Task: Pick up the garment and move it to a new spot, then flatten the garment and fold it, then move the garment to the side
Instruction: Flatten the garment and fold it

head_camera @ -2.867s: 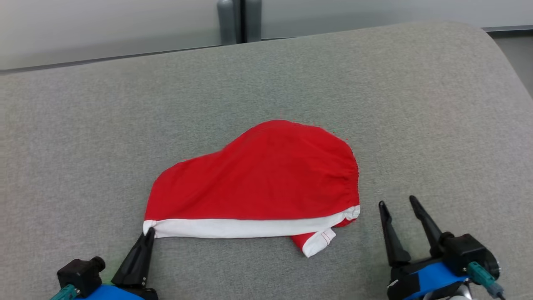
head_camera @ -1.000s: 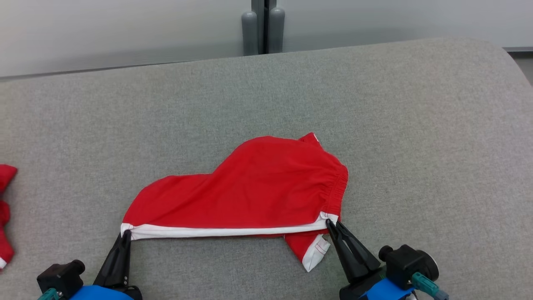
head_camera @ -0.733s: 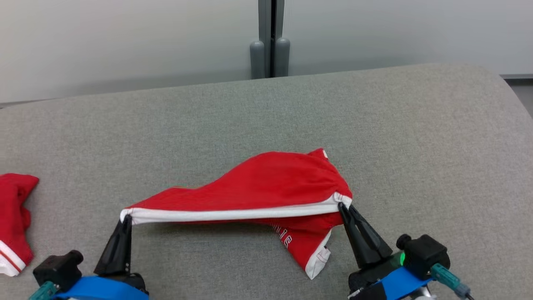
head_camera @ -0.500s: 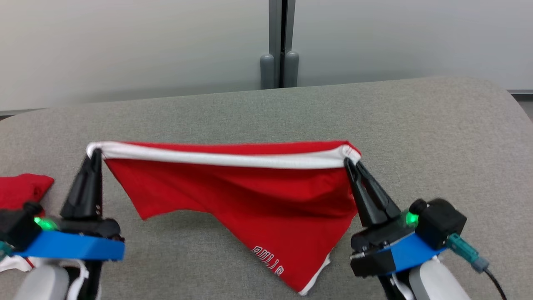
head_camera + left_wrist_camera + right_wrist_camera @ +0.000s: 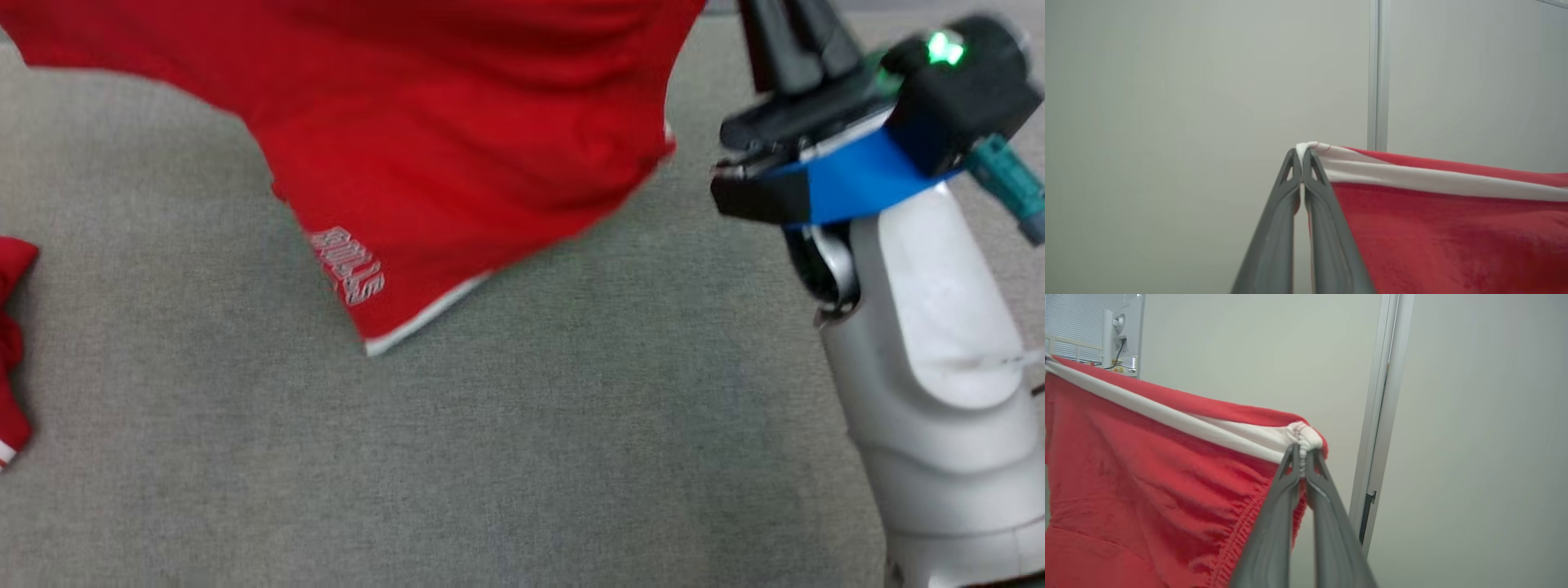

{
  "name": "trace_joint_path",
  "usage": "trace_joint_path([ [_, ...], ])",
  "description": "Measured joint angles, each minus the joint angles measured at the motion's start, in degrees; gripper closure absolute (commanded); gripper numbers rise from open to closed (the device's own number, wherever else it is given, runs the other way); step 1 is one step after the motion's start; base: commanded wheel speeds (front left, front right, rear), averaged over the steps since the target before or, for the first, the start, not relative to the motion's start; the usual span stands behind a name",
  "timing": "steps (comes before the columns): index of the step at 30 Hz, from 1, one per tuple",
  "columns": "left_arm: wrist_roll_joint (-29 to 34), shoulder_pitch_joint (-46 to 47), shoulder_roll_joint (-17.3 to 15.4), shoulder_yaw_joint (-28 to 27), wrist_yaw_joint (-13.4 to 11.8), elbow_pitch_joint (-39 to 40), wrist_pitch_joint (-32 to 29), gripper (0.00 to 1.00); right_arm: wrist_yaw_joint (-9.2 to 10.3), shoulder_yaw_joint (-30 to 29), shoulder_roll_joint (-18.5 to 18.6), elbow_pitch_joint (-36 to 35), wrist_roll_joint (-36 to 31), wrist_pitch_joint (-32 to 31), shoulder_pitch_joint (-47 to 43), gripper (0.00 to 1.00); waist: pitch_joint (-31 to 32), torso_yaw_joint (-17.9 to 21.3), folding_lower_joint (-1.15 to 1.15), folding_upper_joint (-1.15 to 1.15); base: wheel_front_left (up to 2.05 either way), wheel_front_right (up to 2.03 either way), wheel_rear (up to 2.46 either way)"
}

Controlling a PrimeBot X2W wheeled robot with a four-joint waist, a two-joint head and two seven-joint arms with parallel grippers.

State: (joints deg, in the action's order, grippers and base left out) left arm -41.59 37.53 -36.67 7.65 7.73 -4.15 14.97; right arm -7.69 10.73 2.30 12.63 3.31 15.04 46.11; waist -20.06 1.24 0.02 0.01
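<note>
Red garment [image 5: 457, 139], flat on the grey bench [image 5: 571, 457] a second ago, now hangs above the bench, stretched by its white waistband [image 5: 1433, 179] between left hand [image 5: 1302, 158] and right hand [image 5: 1302, 454], each clamped on a waistband corner. Pick-up looks done and relocation is pending. The head view is blurred and cuts off the garment's top edge. Its lettering [image 5: 349, 276] is barely legible, and whether the lowest tip touches the bench cannot be told.

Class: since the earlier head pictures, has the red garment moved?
Yes: the garment rose off the grey cushion, where it lay flat, now hanging from left end effector and right end effector.
</note>
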Motion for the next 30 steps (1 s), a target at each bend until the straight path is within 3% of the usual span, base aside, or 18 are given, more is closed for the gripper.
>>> trace_joint_path([
  [6,-1.58,6.58,0.65,-2.92,0.36,1.14,-0.09,1.0,-0.29,-3.92,-0.3,2.33,-7.46,0.12,10.22,1.0,-5.45,-3.09,0.0,0.0,0.0,0.0,0.0],
  [11,-1.86,2.57,2.75,-2.72,0.35,3.15,-0.08,1.0,-0.32,-5.75,-0.11,2.37,-9.34,0.15,9.84,1.0,-7.39,-5.59,-0.01,0.0,0.0,0.0,0.0],
  [23,-2.23,-25.37,11.01,7.25,-0.12,-8.94,0.01,1.0,0.12,-1.46,0.24,4.38,-5.06,0.08,-20.9,1.0,-1.16,-6.1,-0.03,0.0,0.0,0.0,0.0],
  [30,-0.35,-34.32,15.77,7.66,-0.1,-14.0,0.01,1.0,0.11,-1.7,0.19,4.08,0.31,0.0,-35.15,1.0,6.36,-6.59,-0.04,-0.02,0.0,0.0,0.0],
])
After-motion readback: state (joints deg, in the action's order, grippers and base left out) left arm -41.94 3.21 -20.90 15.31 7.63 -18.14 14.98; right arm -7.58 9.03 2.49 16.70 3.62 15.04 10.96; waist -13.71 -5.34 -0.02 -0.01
